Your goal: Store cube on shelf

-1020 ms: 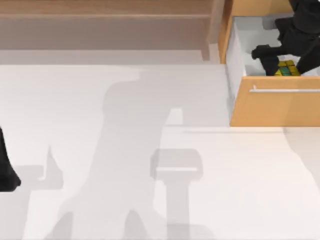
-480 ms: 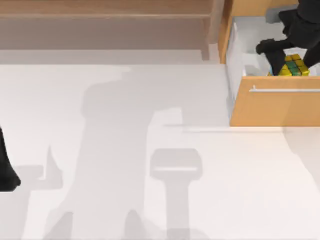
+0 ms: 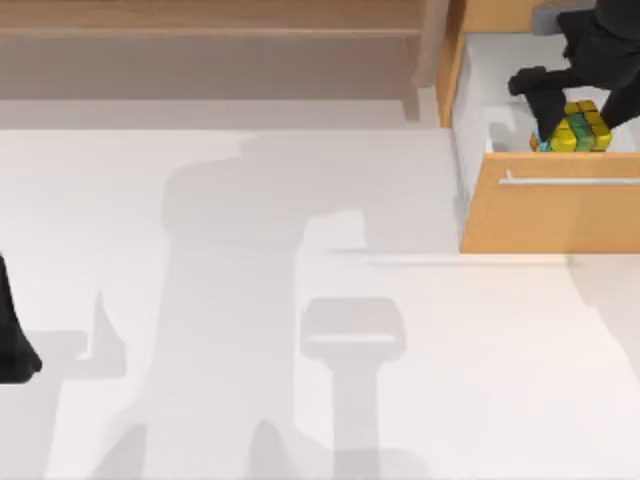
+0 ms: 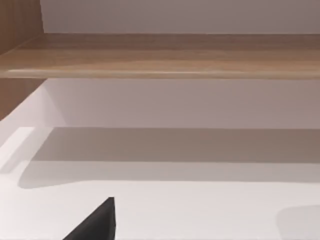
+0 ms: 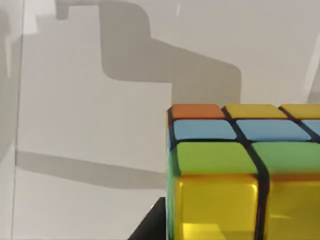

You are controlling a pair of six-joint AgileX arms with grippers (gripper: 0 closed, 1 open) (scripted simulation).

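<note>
The table (image 3: 300, 350) is plain and white, with grey shadows lying across it. From above, the long brown shelf (image 3: 210, 50) runs along the back, on the left. Beside it, at the right, is an orange-wood cabinet with its drawer (image 3: 550, 210) pulled out. The right gripper (image 3: 565, 115) hangs over the open drawer and is clenched on the cube (image 3: 578, 128), which sits just above the drawer's front edge. The left arm (image 3: 12, 340) is parked at the left edge of the table.

In the left wrist view, the shelf board (image 4: 165, 55) is a flat, bare plank with open space under it. Whether the left gripper's fingers are apart cannot be told.

In the right wrist view, the cube (image 5: 245, 170) is very close, with yellow, green, blue and orange tiles, and the white drawer floor (image 5: 90, 130) below.

To do this step well, I think the arm should lift the cube fully clear of the drawer wall first. Then it should carry it left to the shelf, keeping a firm, steady hold.
</note>
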